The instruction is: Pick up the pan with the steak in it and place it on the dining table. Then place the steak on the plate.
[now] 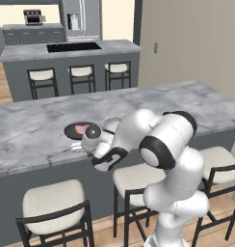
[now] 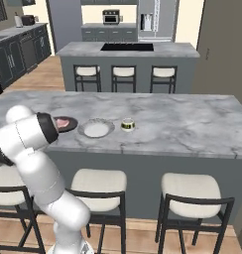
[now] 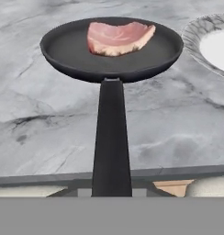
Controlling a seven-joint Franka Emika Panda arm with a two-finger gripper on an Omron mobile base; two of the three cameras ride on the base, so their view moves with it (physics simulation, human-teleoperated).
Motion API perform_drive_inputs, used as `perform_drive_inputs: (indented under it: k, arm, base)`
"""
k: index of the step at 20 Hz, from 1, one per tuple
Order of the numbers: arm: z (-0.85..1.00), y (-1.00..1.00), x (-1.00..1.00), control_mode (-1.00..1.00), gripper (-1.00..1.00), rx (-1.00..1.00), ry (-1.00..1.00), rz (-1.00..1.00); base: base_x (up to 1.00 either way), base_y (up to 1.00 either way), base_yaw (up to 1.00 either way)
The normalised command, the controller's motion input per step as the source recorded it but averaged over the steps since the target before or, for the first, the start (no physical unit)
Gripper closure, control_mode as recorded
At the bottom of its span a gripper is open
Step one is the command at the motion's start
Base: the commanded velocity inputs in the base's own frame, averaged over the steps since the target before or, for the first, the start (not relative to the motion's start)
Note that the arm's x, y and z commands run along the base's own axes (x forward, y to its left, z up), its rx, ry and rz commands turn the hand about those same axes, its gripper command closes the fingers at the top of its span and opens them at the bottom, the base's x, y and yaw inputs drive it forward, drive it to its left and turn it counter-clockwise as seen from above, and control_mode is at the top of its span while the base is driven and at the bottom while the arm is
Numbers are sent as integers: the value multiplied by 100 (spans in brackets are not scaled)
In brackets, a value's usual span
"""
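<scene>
The black pan [image 3: 68,48] is at the near edge of the dining table [image 3: 36,114], with the pinkish steak [image 3: 118,37] lying in its far half. Its long handle [image 3: 111,137] runs straight back to my gripper [image 1: 85,144], which is shut on the handle's end; the fingertips are hidden. From the base views the pan [image 1: 71,131] [image 2: 68,126] and steak [image 1: 81,128] [image 2: 62,121] sit just past my hand. I cannot tell whether the pan touches the marble. The pale plate [image 2: 95,128] [image 3: 215,43] lies empty just right of the pan.
A small yellow-banded jar [image 2: 127,124] stands right of the plate. Stools [image 2: 95,186] line the near side of the table, below my arm. Behind it is a second marble counter with a black cooktop [image 2: 127,47] and more stools.
</scene>
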Motion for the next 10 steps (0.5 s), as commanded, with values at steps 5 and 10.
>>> perform_drive_inputs:
  k: [5, 10]
  arm:
    - [-3, 0, 15, -100, -100, 0, 0, 0]
    - [12, 0, -18, -100, -100, 1, -4, 0]
  base:
    - [0, 0, 0]
    - [0, 0, 0]
